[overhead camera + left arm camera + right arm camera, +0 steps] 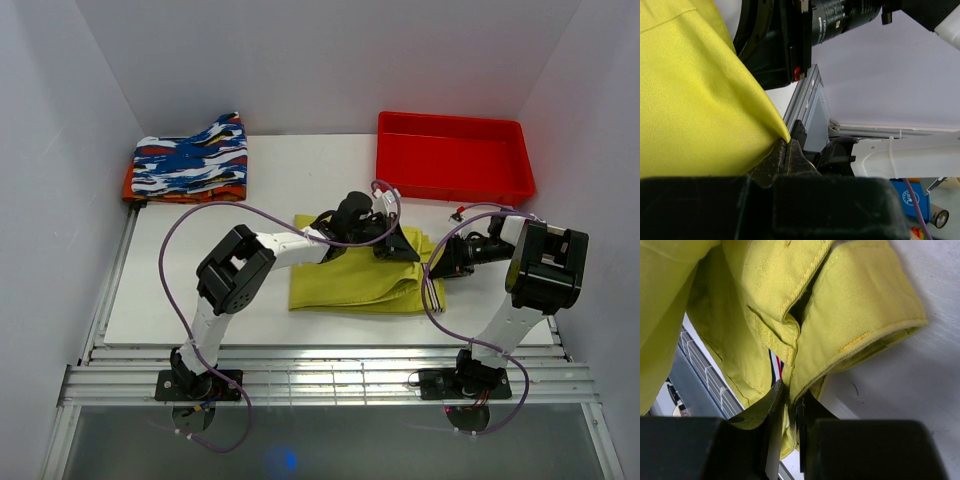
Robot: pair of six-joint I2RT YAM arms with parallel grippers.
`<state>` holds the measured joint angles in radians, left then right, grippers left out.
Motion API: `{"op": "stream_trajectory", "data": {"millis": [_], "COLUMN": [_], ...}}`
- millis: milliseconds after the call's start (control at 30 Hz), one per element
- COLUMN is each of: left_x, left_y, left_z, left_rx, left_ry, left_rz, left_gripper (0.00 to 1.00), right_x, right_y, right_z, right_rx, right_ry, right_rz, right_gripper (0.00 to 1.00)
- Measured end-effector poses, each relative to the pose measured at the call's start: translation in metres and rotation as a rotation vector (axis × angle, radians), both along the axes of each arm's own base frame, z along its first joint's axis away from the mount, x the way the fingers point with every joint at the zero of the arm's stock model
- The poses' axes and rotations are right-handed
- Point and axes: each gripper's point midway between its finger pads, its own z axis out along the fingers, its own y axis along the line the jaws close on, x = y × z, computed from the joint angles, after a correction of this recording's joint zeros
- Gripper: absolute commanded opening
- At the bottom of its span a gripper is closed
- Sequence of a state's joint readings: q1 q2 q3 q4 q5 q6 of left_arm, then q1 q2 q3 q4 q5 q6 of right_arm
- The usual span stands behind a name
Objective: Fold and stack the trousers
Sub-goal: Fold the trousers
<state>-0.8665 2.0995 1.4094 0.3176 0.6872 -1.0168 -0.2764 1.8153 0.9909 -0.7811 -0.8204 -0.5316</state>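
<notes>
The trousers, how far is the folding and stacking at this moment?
Done: the trousers lie doubled into a short layered bundle. In hand: the left gripper and the right gripper each pinch cloth at its right end, so a fold seems under way. Left: finishing the fold and stacking, perhaps by the patterned garment at the far left.

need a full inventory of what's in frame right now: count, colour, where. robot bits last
trousers: 1, yellow-green, partly folded, middle of the board
patterned garment: 1, blue, white, black and orange, folded, far left corner of the board
tray: 1, red, far right
board: 1, white, under the clothes
left arm: 1, white and black, purple cable, reaching over the trousers
right arm: 1, white and black, purple cable, right of the trousers
left claw: 1, black, shut on a trousers edge
right claw: 1, black, shut on a trousers fold
</notes>
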Motion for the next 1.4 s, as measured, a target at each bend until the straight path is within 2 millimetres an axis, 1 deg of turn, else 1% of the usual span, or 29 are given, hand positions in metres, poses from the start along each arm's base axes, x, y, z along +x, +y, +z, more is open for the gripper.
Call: {"op": "stream_trajectory", "data": {"millis": [100,200,333,500,600,700,767,1033,1400], "left_x": [0.004,0.002,-0.001,-0.003,0.0,0.003,0.003,0.013,0.012], "left_y": [-0.006,-0.011,-0.024,-0.037,-0.044,-0.047,-0.048,-0.06,-0.066], "left_z": [-0.002,-0.005,-0.007,-0.023,-0.031,-0.042,-0.045,-0.041,-0.054], "left_rx": [0.0,0.008,0.004,0.022,0.029,0.045,0.051,0.035,0.049], "left_ry": [0.0,-0.002,-0.017,-0.019,-0.023,-0.021,-0.02,-0.043,-0.046], "left_rz": [0.018,0.031,0.034,0.043,0.053,0.068,0.073,0.1,0.112], "left_gripper": [0.0,0.0,0.0,0.0,0.0,0.0,0.0,0.0,0.0], "right_x": [0.0,0.001,0.001,0.0,0.0,0.0,0.0,0.0,0.0], "right_y": [0.001,0.001,0.002,0.002,0.003,0.003,0.004,0.005,0.005], "right_z": [-0.001,-0.001,0.0,-0.001,-0.001,-0.002,-0.002,-0.001,-0.002], "right_rx": [0.007,0.009,0.014,0.019,0.023,0.027,0.032,0.044,0.045], "right_ry": [0.003,0.002,0.001,0.004,0.007,0.011,0.013,0.014,0.017], "right_rz": [-0.002,-0.002,-0.002,-0.003,-0.004,-0.004,-0.004,-0.008,-0.01], "right_gripper": [0.08,0.08,0.08,0.08,0.08,0.08,0.08,0.08,0.08]}}
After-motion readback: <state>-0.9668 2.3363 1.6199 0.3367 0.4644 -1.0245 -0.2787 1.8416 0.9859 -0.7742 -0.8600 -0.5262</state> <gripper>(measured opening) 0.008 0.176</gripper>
